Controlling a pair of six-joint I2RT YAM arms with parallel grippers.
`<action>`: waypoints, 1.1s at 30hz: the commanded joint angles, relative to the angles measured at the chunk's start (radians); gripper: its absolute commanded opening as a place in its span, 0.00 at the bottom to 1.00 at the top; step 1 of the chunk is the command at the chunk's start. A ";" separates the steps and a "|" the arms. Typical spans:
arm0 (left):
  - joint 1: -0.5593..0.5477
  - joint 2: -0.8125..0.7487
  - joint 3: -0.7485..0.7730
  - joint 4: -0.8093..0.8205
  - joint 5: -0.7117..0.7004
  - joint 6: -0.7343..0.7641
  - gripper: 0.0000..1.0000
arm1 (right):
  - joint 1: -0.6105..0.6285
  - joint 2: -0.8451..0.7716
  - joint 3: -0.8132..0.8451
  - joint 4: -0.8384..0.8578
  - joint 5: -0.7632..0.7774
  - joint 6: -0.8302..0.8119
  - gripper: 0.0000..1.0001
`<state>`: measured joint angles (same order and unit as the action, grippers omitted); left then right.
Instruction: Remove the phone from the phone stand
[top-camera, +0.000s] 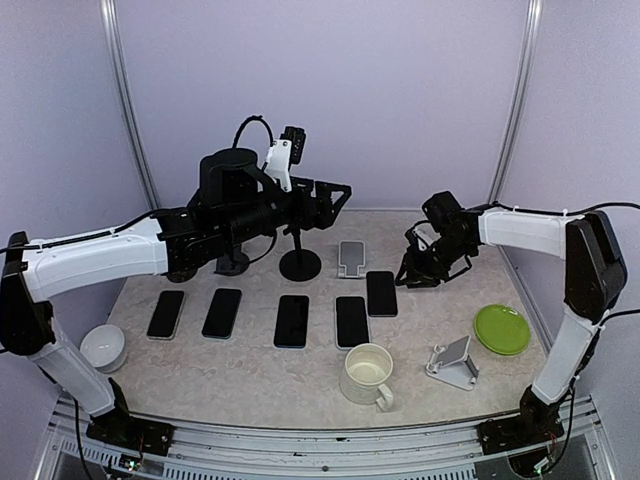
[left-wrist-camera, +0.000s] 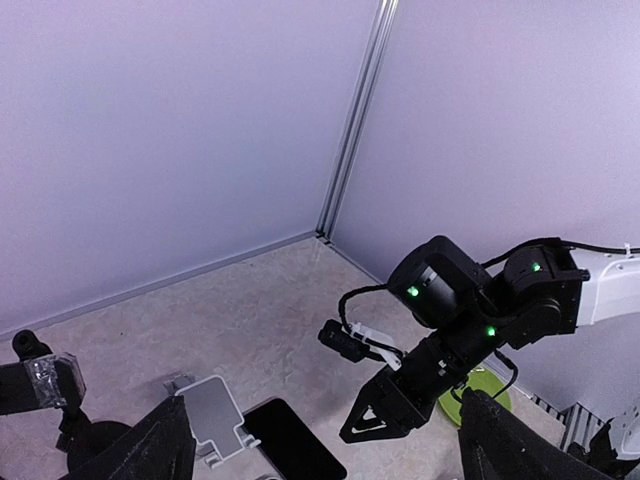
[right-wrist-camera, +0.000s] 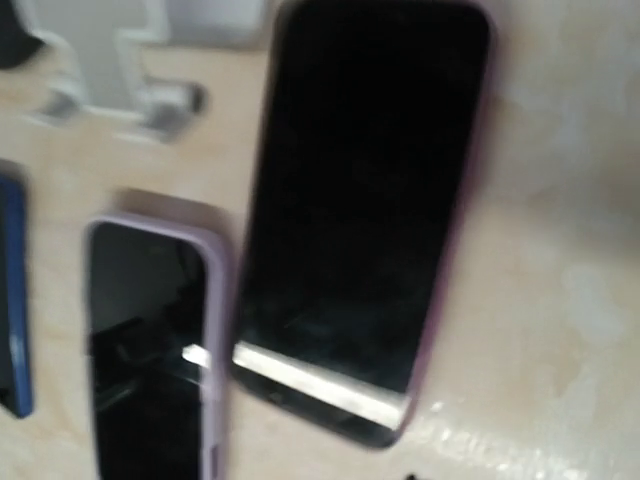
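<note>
A silver phone stand (top-camera: 351, 257) lies empty at mid-table; it also shows in the left wrist view (left-wrist-camera: 212, 415) and the right wrist view (right-wrist-camera: 130, 50). A black phone (top-camera: 381, 293) lies flat on the table just right of it, seen also in the left wrist view (left-wrist-camera: 295, 440) and large and blurred in the right wrist view (right-wrist-camera: 370, 200). My right gripper (top-camera: 408, 272) hovers low beside the phone's far right end, is part open and holds nothing (left-wrist-camera: 350, 435). My left gripper (top-camera: 340, 200) is open and empty, raised above the black stands (left-wrist-camera: 327, 400).
Several more phones lie in a row (top-camera: 292, 320), one in a lilac case (right-wrist-camera: 150, 350). Two black pole stands (top-camera: 300, 262) are at the back. A white stand (top-camera: 452, 362), cream mug (top-camera: 368, 375), green plate (top-camera: 502, 328) and white bowl (top-camera: 103, 347) sit near the front.
</note>
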<state>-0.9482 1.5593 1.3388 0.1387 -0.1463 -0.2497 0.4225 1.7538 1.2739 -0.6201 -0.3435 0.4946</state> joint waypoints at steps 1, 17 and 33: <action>0.012 -0.044 -0.022 0.020 0.013 0.009 0.89 | -0.008 0.038 0.069 -0.046 0.030 -0.066 0.42; 0.033 -0.046 -0.043 0.012 -0.022 0.001 0.90 | 0.089 0.231 0.222 -0.032 0.217 0.100 0.76; 0.050 -0.054 -0.050 -0.009 -0.020 0.010 0.90 | 0.164 0.412 0.352 -0.055 0.376 0.167 0.79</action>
<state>-0.9127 1.5425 1.3003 0.1345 -0.1627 -0.2493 0.5632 2.1201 1.5898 -0.6529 -0.0326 0.6327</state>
